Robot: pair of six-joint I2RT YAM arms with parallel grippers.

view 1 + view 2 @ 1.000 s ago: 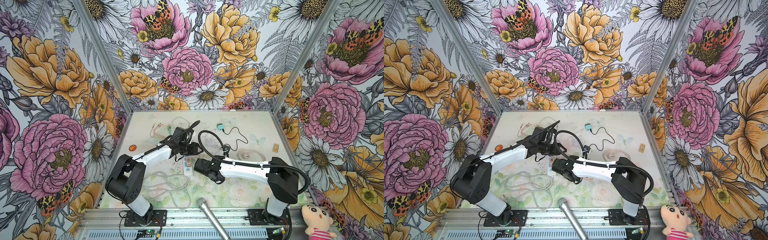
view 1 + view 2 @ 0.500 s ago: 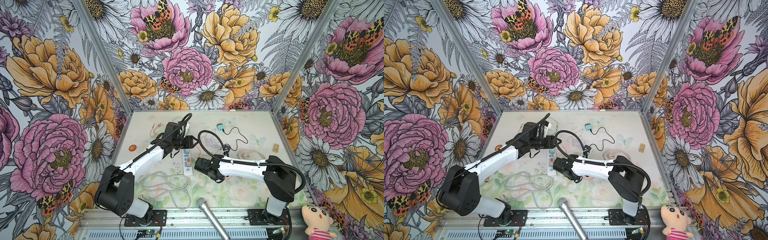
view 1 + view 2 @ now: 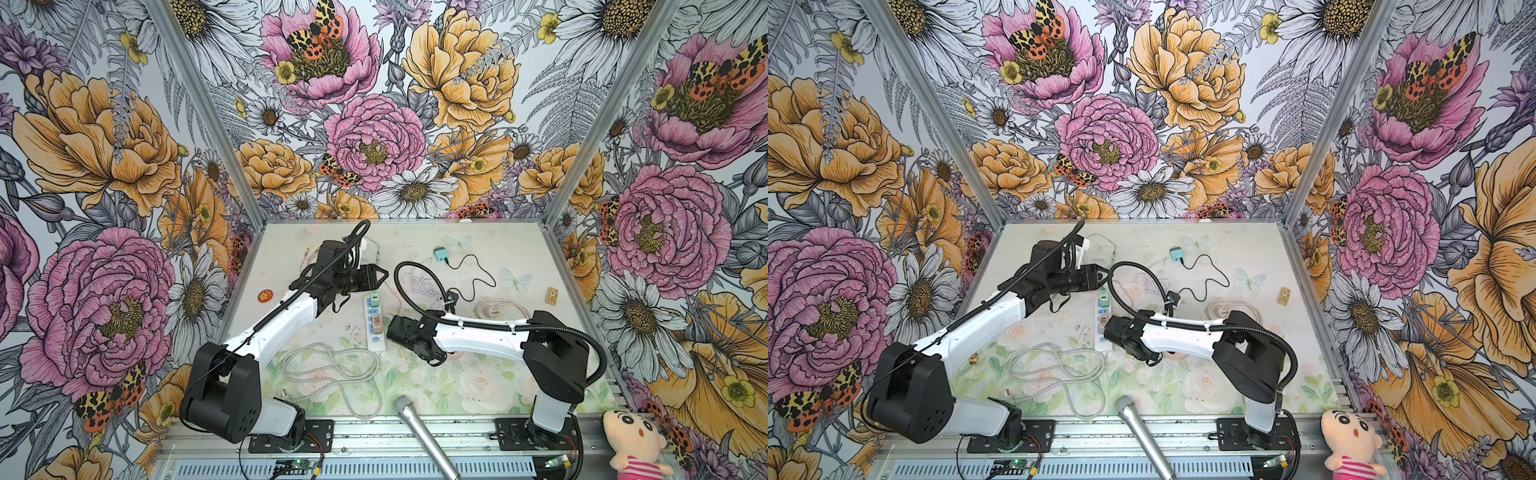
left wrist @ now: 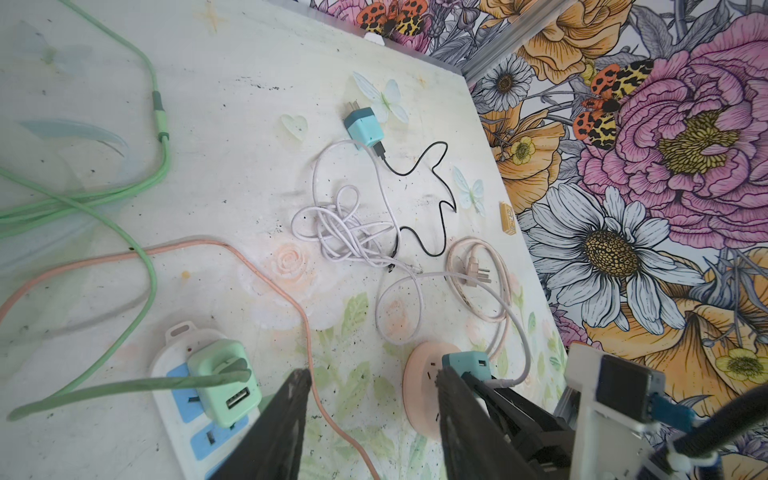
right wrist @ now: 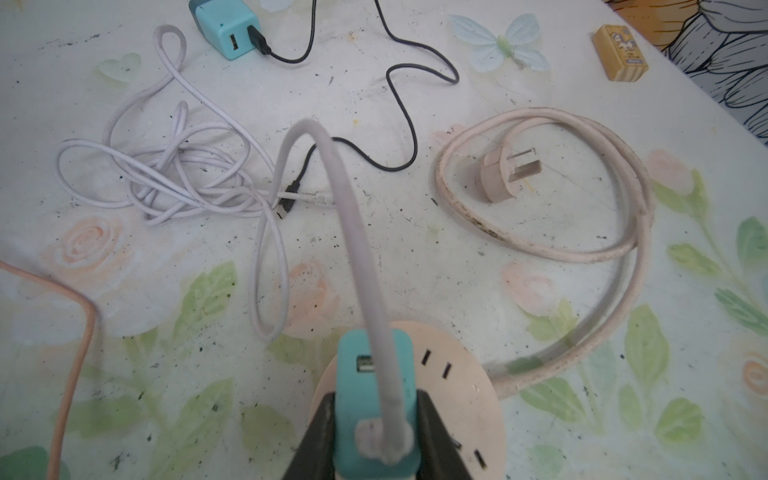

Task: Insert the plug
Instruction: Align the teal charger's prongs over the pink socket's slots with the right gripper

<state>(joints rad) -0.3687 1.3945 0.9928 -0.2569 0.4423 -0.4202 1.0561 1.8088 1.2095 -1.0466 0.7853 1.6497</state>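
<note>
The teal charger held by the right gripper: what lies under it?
The round pink socket lies under the teal charger; two slot pairs show beside it. Its prongs and the slots beneath are covered.

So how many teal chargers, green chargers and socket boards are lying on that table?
Teal chargers: 2 (loose teal charger at the back; gripped teal charger at the round socket)
Green chargers: 1 (green charger, plugged into the white strip)
Socket boards: 2 (white strip; round pink socket)
Total: 5
</note>
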